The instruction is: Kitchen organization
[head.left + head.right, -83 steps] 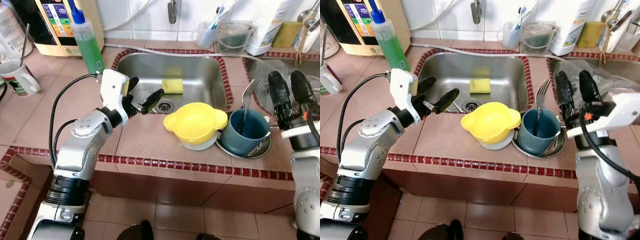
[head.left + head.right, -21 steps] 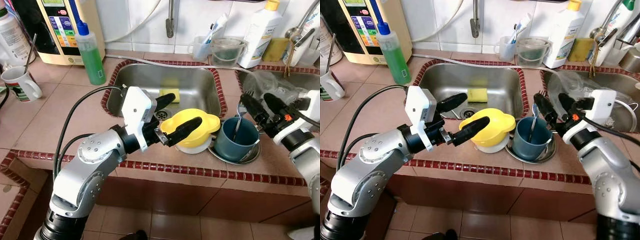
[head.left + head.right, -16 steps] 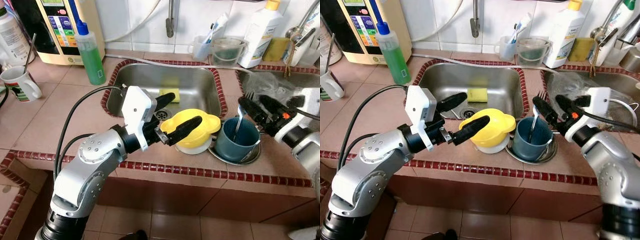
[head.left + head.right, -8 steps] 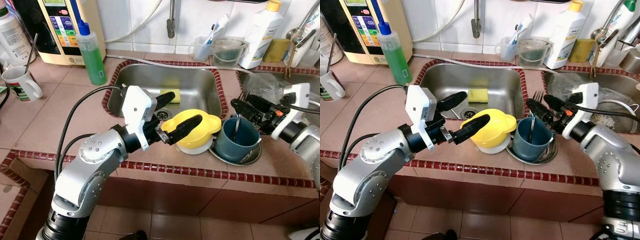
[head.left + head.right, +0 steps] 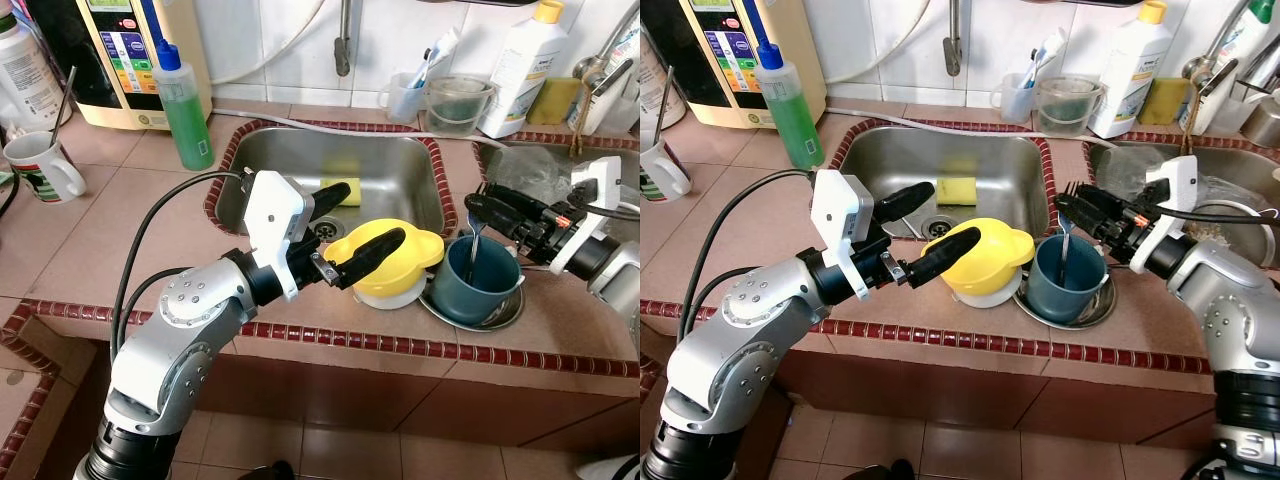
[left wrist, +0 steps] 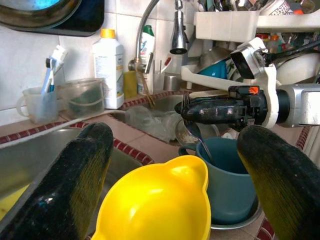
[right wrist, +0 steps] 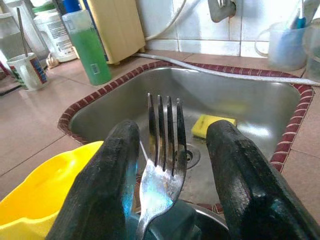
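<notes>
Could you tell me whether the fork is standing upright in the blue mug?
Yes, upright: the fork stands tines up in the blue mug, between the right gripper fingers.

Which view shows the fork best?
The right wrist view: the fork stands close up, tines upward, between the right gripper fingers, rising from the blue cup. The eye views show a thin handle in the cup with tines by the fingers. The left wrist view shows it small, partly hidden.

Fork (image 7: 161, 165): I'm seeing polished, shiny metal.
Yellow bowl (image 5: 393, 262): looking like glossy plastic.
Sink (image 5: 390, 170): showing brushed steel.
Surface (image 5: 120, 210): showing matt tiles.
</notes>
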Available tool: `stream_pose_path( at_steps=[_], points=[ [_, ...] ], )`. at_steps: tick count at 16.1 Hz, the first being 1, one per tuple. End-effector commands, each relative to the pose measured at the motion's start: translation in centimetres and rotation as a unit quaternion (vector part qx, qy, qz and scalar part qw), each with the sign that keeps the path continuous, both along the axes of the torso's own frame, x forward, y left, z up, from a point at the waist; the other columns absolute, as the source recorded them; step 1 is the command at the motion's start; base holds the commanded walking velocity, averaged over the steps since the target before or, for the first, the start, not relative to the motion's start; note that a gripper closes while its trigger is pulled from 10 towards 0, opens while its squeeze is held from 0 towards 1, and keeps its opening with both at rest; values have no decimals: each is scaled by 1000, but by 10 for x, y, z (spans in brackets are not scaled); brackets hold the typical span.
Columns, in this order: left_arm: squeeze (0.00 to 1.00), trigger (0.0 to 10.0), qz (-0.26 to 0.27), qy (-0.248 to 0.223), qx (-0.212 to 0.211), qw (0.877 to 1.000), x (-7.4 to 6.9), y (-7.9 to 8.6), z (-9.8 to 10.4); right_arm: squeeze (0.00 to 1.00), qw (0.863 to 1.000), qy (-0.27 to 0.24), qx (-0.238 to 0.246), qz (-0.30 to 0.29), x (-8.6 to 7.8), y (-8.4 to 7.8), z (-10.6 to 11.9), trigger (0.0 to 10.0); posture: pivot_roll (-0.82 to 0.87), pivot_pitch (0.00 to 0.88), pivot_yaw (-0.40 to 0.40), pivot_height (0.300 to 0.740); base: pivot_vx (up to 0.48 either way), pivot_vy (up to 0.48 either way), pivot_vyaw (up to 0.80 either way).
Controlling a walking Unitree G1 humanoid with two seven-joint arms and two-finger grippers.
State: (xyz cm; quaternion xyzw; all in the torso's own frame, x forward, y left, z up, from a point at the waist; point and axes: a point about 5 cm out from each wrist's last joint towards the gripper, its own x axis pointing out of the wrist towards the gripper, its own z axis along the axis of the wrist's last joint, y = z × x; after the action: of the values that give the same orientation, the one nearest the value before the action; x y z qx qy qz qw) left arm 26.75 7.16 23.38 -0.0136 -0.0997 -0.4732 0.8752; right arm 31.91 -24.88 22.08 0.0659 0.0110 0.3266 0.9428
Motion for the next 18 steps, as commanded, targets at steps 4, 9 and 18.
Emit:
stream_pose_path(
  at_steps=[4,9,18],
  points=[
    [0,10000,1,-15,2,1000,1,-1,5,0,1000,5,-7,13,-2,-5,2,0,-130,109,6,740,0,0,0],
    [0,10000,-20,-14,9,1000,-5,-2,2,0,1000,10,-12,13,-1,-9,2,0,-130,109,4,740,0,0,0],
    [0,10000,-28,-9,18,999,-8,1,1,0,1000,8,-12,13,0,-12,4,0,-122,119,1,740,0,0,0]
  ],
)
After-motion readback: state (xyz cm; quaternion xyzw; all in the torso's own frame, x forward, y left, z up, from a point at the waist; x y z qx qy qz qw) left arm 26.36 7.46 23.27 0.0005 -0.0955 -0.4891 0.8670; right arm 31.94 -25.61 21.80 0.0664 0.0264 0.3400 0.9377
